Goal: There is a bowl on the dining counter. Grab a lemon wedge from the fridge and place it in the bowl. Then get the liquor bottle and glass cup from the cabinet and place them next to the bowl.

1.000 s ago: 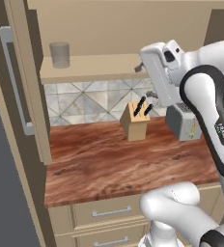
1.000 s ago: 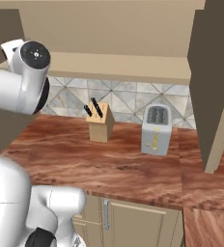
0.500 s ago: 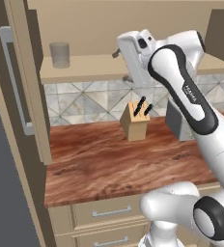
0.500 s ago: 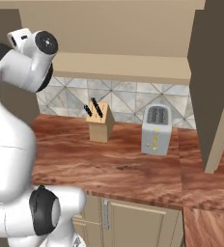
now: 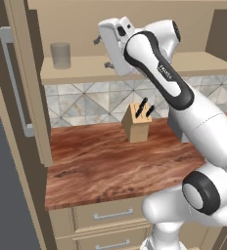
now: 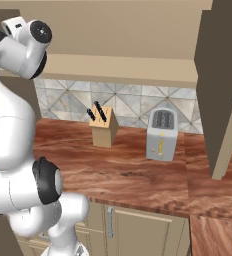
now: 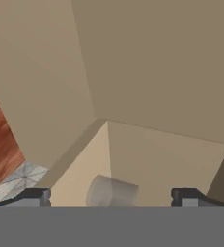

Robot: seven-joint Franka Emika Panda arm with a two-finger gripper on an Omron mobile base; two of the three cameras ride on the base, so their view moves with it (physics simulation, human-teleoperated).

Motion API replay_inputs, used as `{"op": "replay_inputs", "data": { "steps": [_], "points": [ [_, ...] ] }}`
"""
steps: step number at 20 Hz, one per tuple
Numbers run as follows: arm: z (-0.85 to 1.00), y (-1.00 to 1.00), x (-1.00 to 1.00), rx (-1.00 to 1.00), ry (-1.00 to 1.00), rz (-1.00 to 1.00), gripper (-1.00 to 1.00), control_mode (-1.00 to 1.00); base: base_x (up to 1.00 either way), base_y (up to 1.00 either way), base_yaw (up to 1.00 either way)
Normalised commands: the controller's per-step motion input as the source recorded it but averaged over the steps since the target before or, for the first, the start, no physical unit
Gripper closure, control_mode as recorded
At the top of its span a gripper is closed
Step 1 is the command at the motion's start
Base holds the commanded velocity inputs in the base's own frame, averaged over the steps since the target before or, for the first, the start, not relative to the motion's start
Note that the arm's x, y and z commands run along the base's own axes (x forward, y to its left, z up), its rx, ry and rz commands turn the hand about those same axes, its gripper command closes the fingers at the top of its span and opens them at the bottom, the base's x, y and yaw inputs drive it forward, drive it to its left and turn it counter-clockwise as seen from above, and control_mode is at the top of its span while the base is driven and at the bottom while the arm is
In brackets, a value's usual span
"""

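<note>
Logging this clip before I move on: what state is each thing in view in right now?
glass cup: upright on the cabinet shelf, untouched
cabinet: door open
gripper: open, empty, raised at shelf height, aimed at the cup
knife block: upright on the worktop, knives in
toaster: upright, slots empty

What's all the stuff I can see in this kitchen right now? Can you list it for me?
glass cup: one, translucent grey, upright on the cabinet shelf, left end
cabinet: one, tan, open, above the worktop
knife block: one, light wood with black handles, on the worktop by the tiled wall
toaster: one, silver-grey, on the worktop right of the knife block
worktop: one, reddish-brown wood grain, over beige drawers
gripper: one, white with dark tips, open, up at shelf height, facing the glass cup
</note>
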Motion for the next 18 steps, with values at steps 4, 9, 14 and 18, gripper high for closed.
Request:
{"op": "replay_inputs", "data": {
  "steps": [4, 9, 14, 18],
  "points": [
    [0.02, 0.19, 0.45, -0.01, -0.03, 0.01, -1.0, -1.0, 0.0, 0.0, 0.0],
    [-0.03, 0.02, 0.26, -0.04, 0.0, 0.03, -1.0, -1.0, 0.0, 0.0, 0.0],
    [-0.06, 0.26, 0.0, -0.07, 0.02, 0.01, -1.0, -1.0, 0.0, 0.0, 0.0],
    [-0.22, 0.47, 0.09, -0.14, 0.05, 0.0, -1.0, -1.0, 0.0, 0.0, 0.0]
  ]
}}
